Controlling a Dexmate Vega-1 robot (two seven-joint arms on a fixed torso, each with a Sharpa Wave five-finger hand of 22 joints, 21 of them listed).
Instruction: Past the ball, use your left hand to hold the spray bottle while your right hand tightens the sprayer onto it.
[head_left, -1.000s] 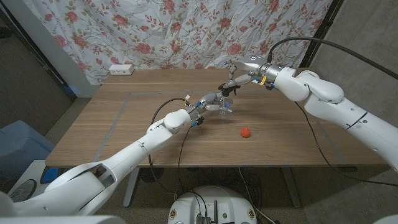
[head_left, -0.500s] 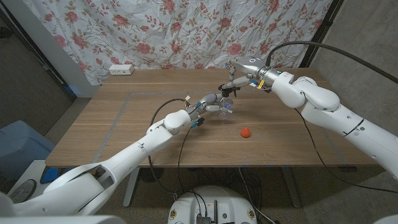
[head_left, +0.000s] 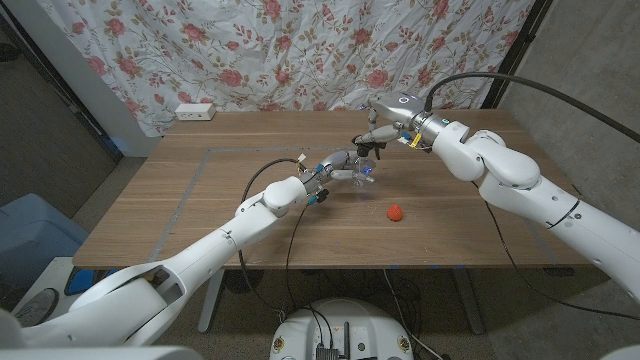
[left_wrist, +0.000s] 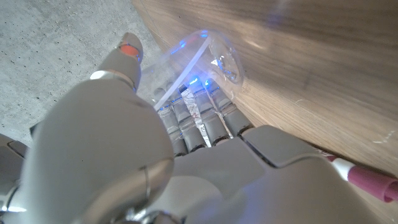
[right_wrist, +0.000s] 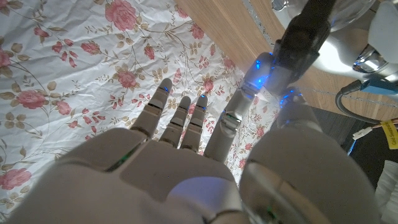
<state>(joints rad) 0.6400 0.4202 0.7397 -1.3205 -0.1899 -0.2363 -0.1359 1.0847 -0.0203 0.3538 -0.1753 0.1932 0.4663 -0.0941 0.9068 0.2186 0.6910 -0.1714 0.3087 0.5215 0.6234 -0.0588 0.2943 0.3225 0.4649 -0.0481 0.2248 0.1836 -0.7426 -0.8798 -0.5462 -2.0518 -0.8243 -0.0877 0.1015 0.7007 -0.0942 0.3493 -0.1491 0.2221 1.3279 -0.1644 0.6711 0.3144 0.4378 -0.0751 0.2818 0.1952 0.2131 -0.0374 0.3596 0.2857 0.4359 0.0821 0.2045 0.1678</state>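
A clear spray bottle (head_left: 362, 174) is tilted just above the table middle, and my left hand (head_left: 335, 165) grips its body. In the left wrist view my left hand (left_wrist: 186, 162) has its fingers wrapped around the clear bottle (left_wrist: 205, 59). The black sprayer (head_left: 363, 149) sits at the bottle's top. My right hand (head_left: 385, 122) reaches down from behind and pinches it. In the right wrist view my right hand (right_wrist: 186, 180) holds the sprayer (right_wrist: 309, 28) between thumb and one finger, with the other fingers spread. A small red ball (head_left: 396, 212) lies on the table nearer to me than the bottle.
A white power strip (head_left: 194, 112) lies at the table's far left edge before the floral curtain (head_left: 300, 50). A thin taped outline (head_left: 200, 165) marks the tabletop. A blue object (head_left: 30, 230) stands on the floor to the left.
My right forearm and wrist have swung leftward while the hand stays at the sprayer. The left hand, bottle and ball keep their places.
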